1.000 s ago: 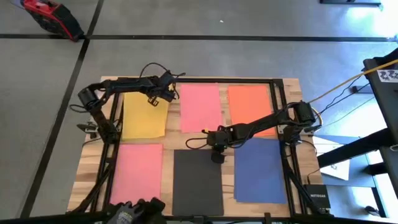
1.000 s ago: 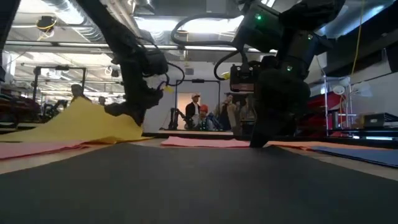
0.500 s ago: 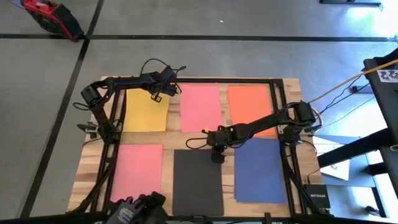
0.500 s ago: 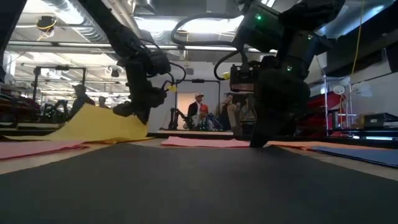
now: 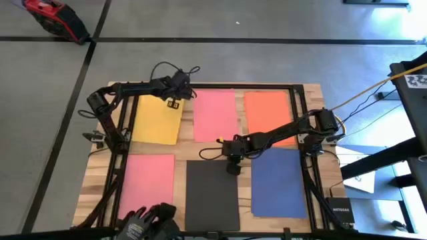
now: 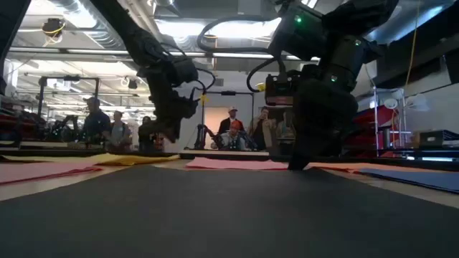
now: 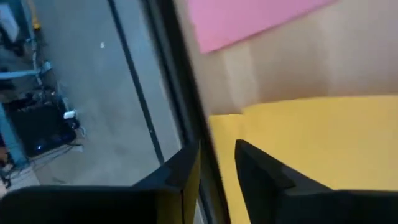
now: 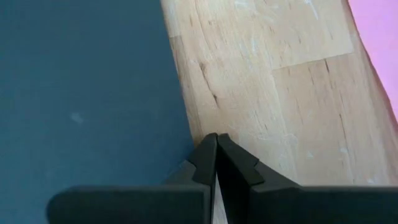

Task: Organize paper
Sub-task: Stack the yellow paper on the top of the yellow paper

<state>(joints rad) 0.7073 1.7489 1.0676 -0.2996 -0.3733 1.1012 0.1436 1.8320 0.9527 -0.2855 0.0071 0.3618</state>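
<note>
High view: six sheets of paper lie in two rows on the wooden surface, with the yellow sheet under the left jaws, its far corner directly beneath them. The black sheet has its far right corner at the right jaws.

The right jaws are pressed together with nothing visibly between them, their tips down at the black sheet's edge where it meets bare wood. The left jaws stand slightly parted, holding nothing, poised over the yellow sheet's edge beside the dark frame rail.

The yellow sheet sits a little skewed against its neighbours, so squaring it probably calls for a light nudge at the corner, not a pinch that would buckle the thin sheet.

The left arm reaches along the far edge; the right arm stretches inward across the orange sheet.
</note>
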